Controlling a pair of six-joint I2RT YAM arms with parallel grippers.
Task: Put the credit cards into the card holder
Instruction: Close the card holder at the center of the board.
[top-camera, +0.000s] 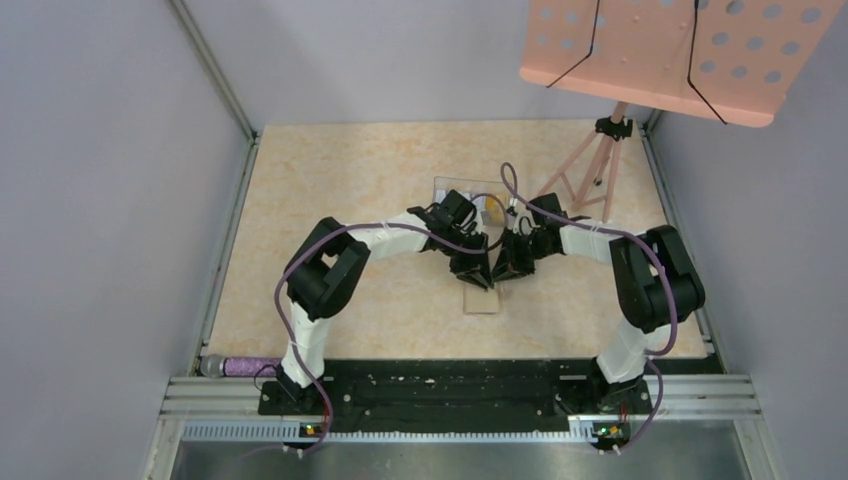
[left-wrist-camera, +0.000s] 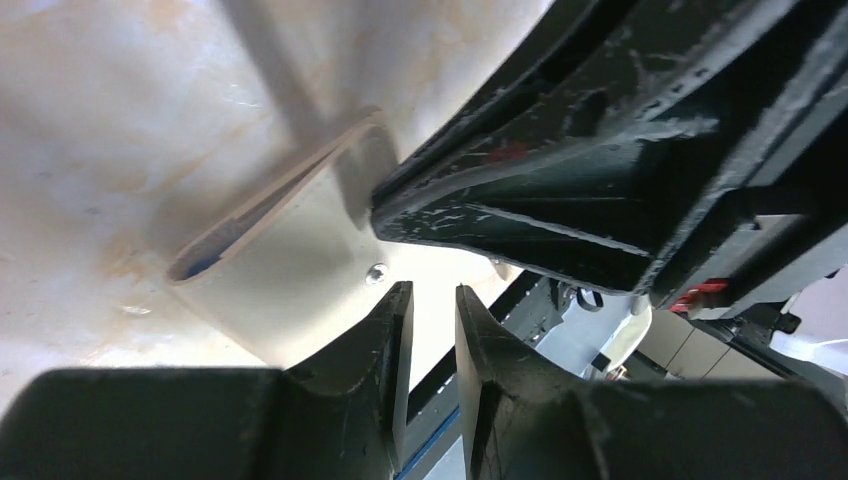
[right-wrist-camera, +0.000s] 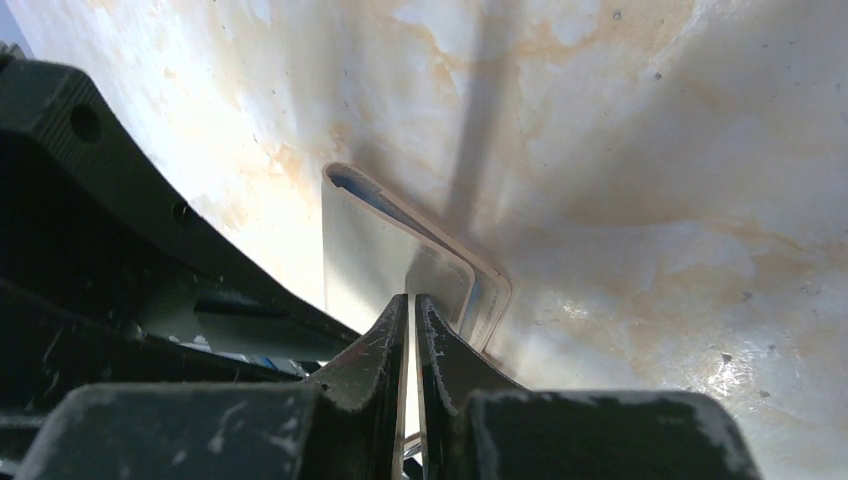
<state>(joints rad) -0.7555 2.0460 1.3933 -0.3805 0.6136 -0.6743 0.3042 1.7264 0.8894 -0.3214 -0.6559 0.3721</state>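
Card holder (left-wrist-camera: 290, 270): tan-beige, flat, squarish, with rounded corners. Its mouth is parted to a narrow slit with blue-grey lining showing inside, and a small shiny snap stud (left-wrist-camera: 377, 271) sits on the face toward the left wrist. It is at mid-table (top-camera: 300, 200), between the two wrists. From overhead it is partly in view just in front of the grippers, and I cannot tell whether it rests on the surface or is raised. Right gripper (right-wrist-camera: 411, 300): jaws all but closed, pinching one thin wall of the holder at the end away from the exposed lining. Left gripper (left-wrist-camera: 432, 300): jaws a narrow gap apart with nothing between them. Its tips are just beside the holder's lower edge; contact is unclear. One yellow-orange credit card (top-camera: 491, 208) lies just beyond the grippers, on a pale clear sheet (top-camera: 482, 300) that runs front to back beneath them. Other whitish-blue cards show to the left of it. Edges: grey walls (top-camera: 100, 200) close in on left and right, with a metal channel along the table's left side. A black base rail (top-camera: 440, 385) runs across the near edge, carrying both arms. The widest stretch of marbled tabletop lies to the left of the left arm and toward the far edge. The right side is tighter: a pink perforated music stand (top-camera: 680, 60) overhangs the far right corner, and its tripod legs stand near the right wrist. Purple cables (top-camera: 290, 270) loop off both arms, one arching over the grippers.
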